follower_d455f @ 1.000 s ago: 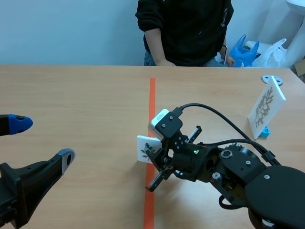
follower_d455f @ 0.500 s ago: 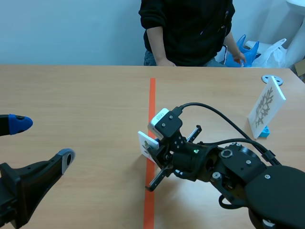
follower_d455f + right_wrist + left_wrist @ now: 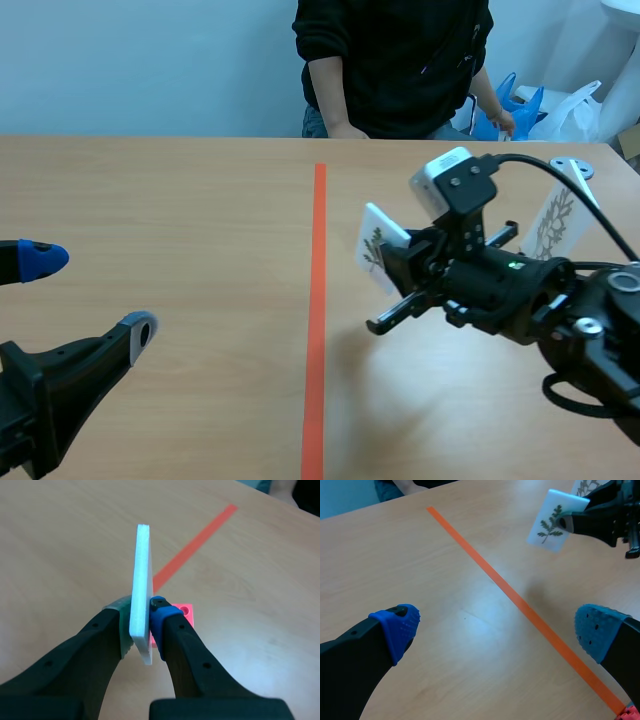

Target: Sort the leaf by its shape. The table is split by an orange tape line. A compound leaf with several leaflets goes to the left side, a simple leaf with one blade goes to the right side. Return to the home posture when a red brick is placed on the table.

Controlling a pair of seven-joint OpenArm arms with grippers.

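A white card [image 3: 375, 245] printed with a compound leaf of several leaflets hangs above the table, just right of the orange tape line [image 3: 317, 300]. My right gripper [image 3: 392, 262] is shut on it. In the right wrist view the card [image 3: 142, 580] stands edge-on between my pads, gripper [image 3: 142, 630] clamped on its lower part, and a pink-red block [image 3: 181, 614] shows against its far side. The left wrist view shows the card [image 3: 551, 522] ahead and to the right. My left gripper [image 3: 88, 295] stands open low at the left, with nothing between its fingers [image 3: 395, 625].
A second white leaf card [image 3: 558, 225] stands on a blue base [image 3: 556, 277] at the right. A person [image 3: 400, 60] sits across the table. A metal disc [image 3: 570, 167] lies at the far right, with blue and white bags [image 3: 510, 110] behind.
My right gripper has lifted the card off the table at the tape line and carried it up and to the right. The left arm has not moved.
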